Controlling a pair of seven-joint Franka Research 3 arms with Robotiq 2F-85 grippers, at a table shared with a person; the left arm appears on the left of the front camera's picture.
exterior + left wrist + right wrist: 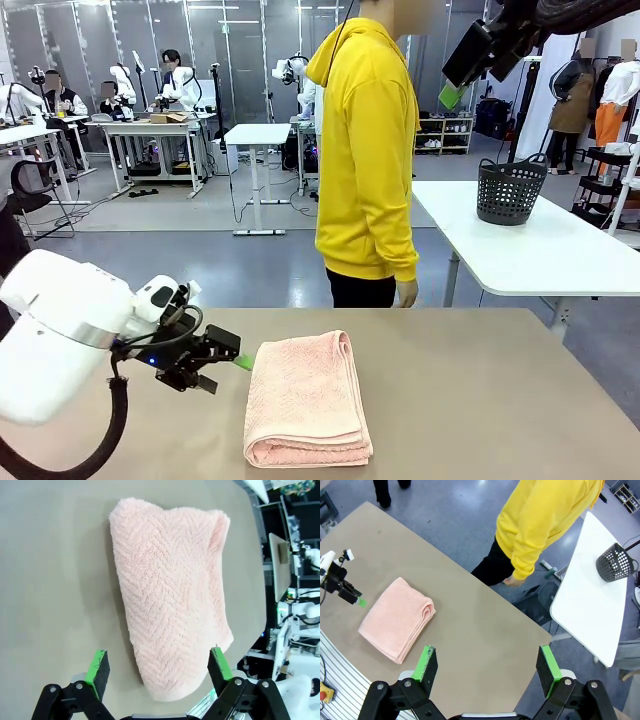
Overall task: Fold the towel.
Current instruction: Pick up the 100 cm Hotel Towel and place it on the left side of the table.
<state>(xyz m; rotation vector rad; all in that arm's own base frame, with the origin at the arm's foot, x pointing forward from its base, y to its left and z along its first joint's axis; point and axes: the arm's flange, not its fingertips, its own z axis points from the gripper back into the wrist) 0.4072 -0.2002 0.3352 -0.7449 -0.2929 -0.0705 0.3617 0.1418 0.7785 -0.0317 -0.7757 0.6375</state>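
Front view gives me the towel (305,400) folded on the tan table (480,390), my left gripper (225,358) just beside its left edge with jaws wide, holding nothing. My right gripper (487,667) hangs high above, spread wide too. A person (365,150) stands at the far edge; the layers look stacked, though I can't count them.

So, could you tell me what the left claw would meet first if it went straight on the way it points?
Most likely the towel: the open left claw faces its near edge. Depth is unclear.
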